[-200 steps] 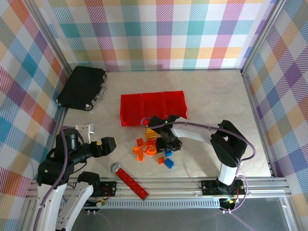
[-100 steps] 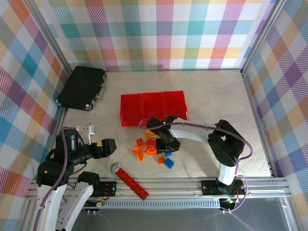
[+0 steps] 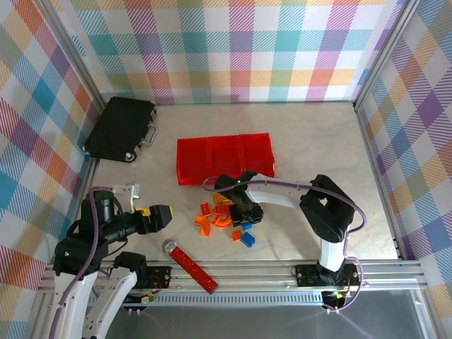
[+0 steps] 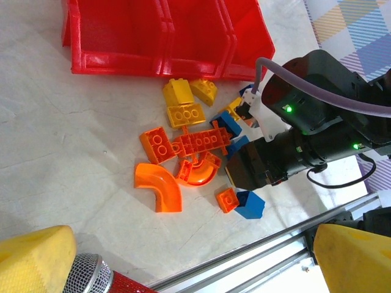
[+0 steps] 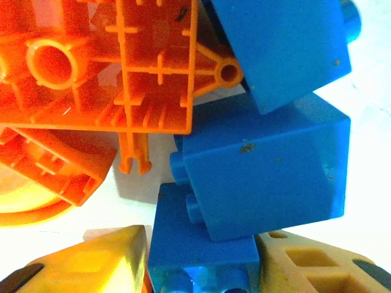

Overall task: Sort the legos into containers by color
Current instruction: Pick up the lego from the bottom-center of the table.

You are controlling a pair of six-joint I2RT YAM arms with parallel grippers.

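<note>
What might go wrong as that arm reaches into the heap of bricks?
The right gripper sits around one blue brick, but other blue bricks lie pressed against it, so two may lift together or one may slip out. An orange piece lies against them and might be dragged along, perhaps into the wrong red bin.

No legible text, apparently

The legos (image 3: pixel 224 215) lie heaped just before the containers (image 3: pixel 192 161), the case (image 3: pixel 120 128) farther left
</note>
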